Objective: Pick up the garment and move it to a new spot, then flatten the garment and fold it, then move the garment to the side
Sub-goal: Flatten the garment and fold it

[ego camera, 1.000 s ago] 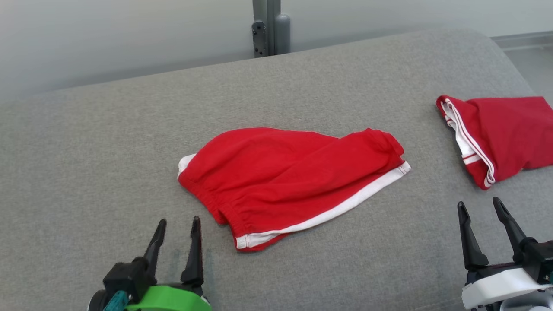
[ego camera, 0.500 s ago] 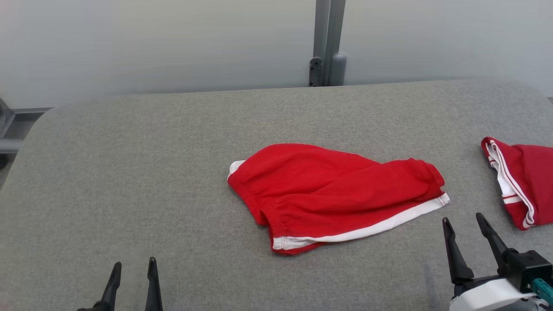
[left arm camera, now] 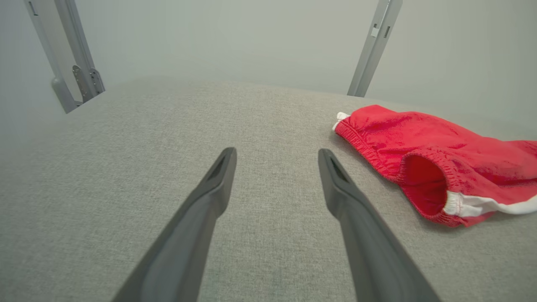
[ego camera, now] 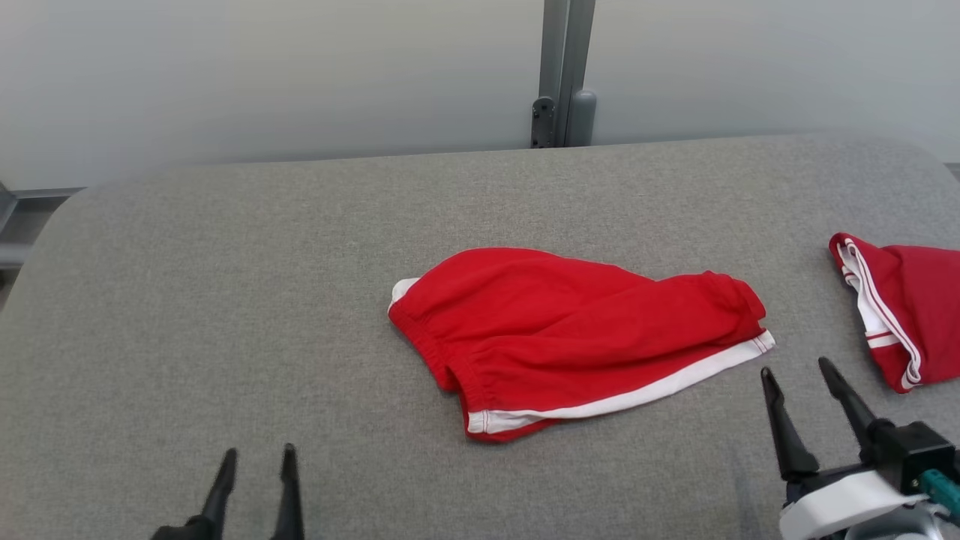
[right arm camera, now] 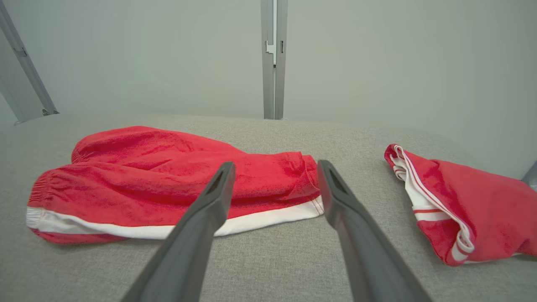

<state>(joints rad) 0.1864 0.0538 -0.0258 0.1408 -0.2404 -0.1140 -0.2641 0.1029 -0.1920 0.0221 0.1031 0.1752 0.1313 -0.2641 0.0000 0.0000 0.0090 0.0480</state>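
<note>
- Since half a second ago, my left claw (ego camera: 259, 448) has slid a little toward the middle along the near edge of the grey cushion (ego camera: 225, 300). My right claw (ego camera: 793, 364) has edged slightly forward, and the red shorts (ego camera: 570, 330) lie where they did.
- Head view: the red shorts lie crumpled just right of the cushion's middle, with the gathered elastic edge toward my left and the white-trimmed hem toward the near edge. Both claws stand released and hold nothing. The left one is by the near edge, well apart from the red shorts; the right one is just beside their right end, not touching. A second red garment (ego camera: 915, 300) sits at the right edge, and a metal post (ego camera: 562, 75) rises behind the far edge.
- Left wrist view: my left claw (left arm camera: 277, 153) is spread over bare cushion. The red shorts (left arm camera: 461, 147) lie off to its right, an elastic-edged opening facing it.
- Right wrist view: my right claw (right arm camera: 275, 164) gapes wide, its fingertips in front of the white hem of the red shorts (right arm camera: 147, 176). The second red garment (right arm camera: 461, 197) lies to the right, apart from them.
</note>
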